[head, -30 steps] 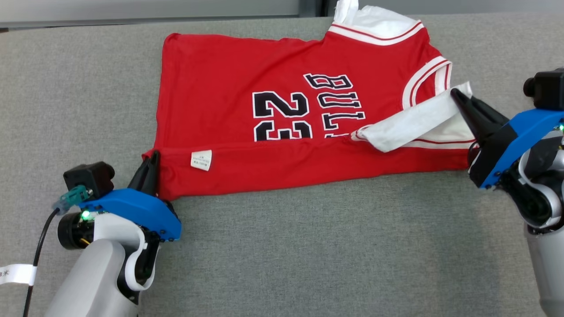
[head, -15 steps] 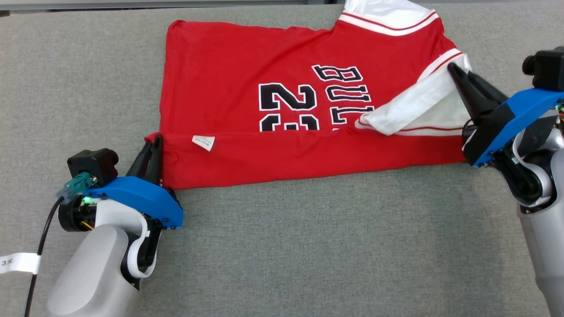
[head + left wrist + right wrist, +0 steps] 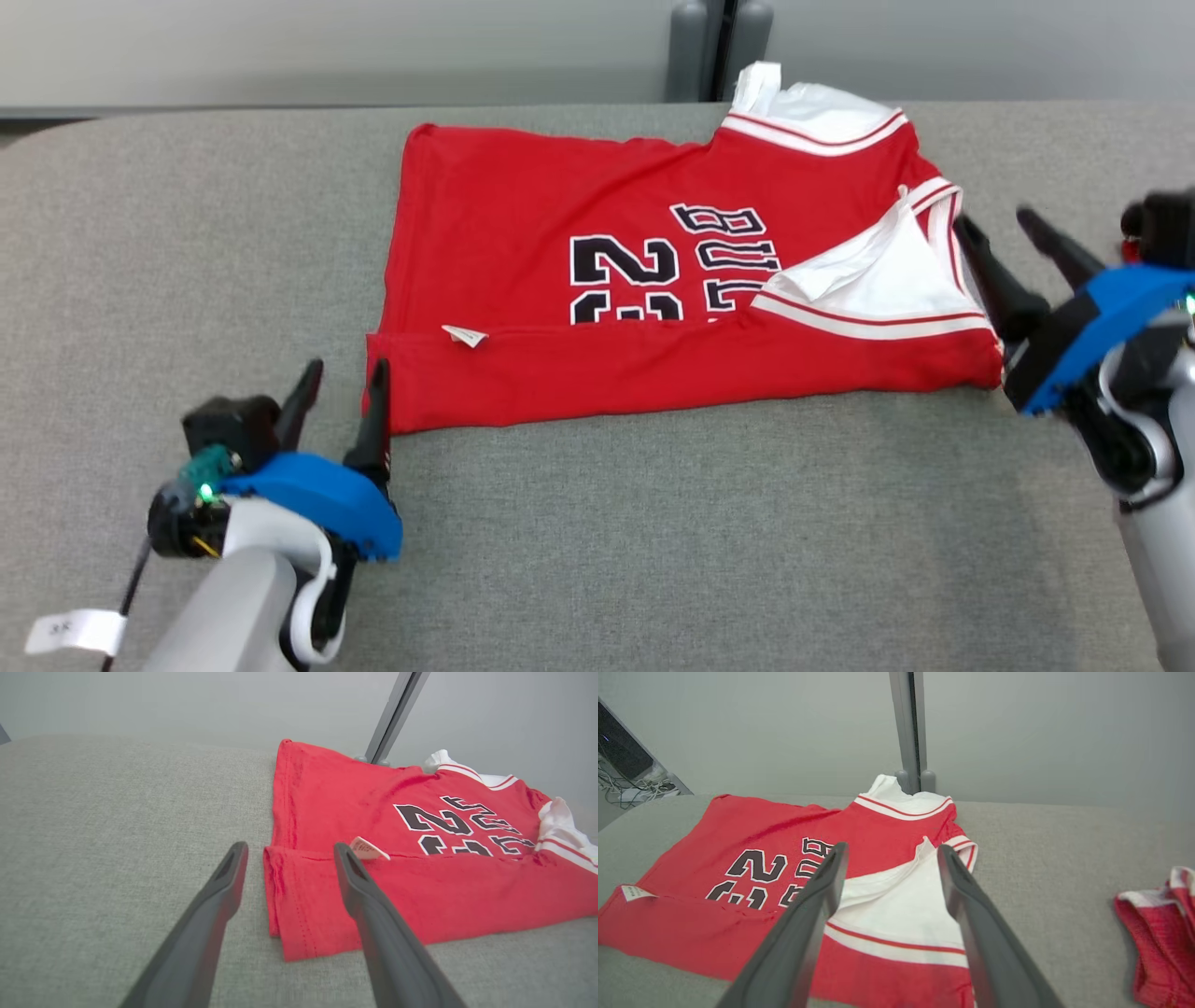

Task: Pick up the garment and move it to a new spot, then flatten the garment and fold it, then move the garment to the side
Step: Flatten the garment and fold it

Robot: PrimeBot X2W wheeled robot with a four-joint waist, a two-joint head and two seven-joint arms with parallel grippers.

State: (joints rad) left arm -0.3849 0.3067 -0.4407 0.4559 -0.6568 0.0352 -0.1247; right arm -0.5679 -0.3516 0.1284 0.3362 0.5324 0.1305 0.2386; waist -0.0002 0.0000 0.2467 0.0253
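1. head view. red jersey [image 3: 523, 233] with white trim, black digits and lettering, spread on the grey surface [image 3: 653, 541], centre to far right. its near edge is folded over onto itself in a long strip. a small white label [image 3: 464, 335] sits at the fold line, towards the left. the white inner side is turned out at the right armhole.
2. head view. left end effector [image 3: 345, 378]: fingers wide apart and empty, just beside the jersey's near left corner. right end effector [image 3: 992, 222]: fingers wide apart and empty, just beside the jersey's right edge.
3. left wrist view. left end effector [image 3: 289, 848]: spread wide, gripping nothing. the folded corner of the jersey [image 3: 355, 793] lies between the two fingers, and the right one crosses over the strip. contact cannot be told. the label [image 3: 366, 848] stands up just beyond that finger's tip.
4. right wrist view. right end effector [image 3: 892, 848]: spread wide, gripping nothing, above the white turned-out part of the jersey [image 3: 761, 821]. a grey post [image 3: 908, 723] stands behind the collar. a second bunched red cloth [image 3: 1162, 933] lies well apart on the surface [image 3: 1055, 858], at the view's right edge.
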